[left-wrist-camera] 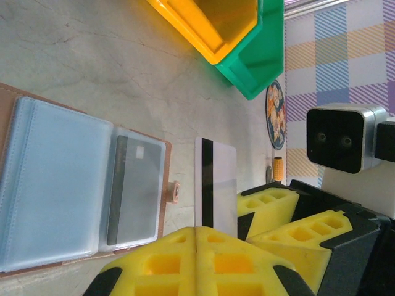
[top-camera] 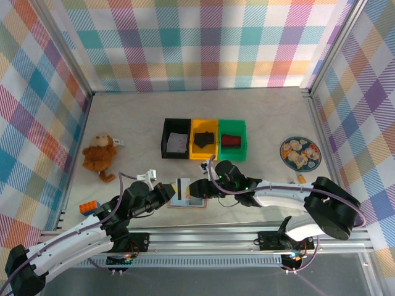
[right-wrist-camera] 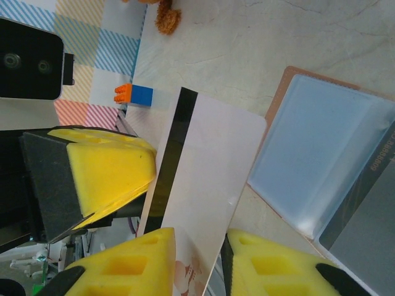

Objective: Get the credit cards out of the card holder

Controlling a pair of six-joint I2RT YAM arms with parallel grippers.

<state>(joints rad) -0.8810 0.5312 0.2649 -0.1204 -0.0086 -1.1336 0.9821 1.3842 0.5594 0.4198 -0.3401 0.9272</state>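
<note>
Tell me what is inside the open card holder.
Pale blue-grey sleeves fill the card holder. The sleeve near the snap holds a grey card. The other facing sleeve looks blank. Anything in the pages stacked beneath is covered.

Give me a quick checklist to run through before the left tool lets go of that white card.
1. Is the left tool shut on the white card? Ok.
2. Is the right tool clamped on the same card? Not ok: its jaws straddle the card, and a gap shows beside one finger.
3. Is the white card fully out of the card holder? Ok.
4. Is the card holder lying open on the table? Ok.
5. Has the card holder been emptied? Not ok: a grey card sits in a sleeve.
</note>
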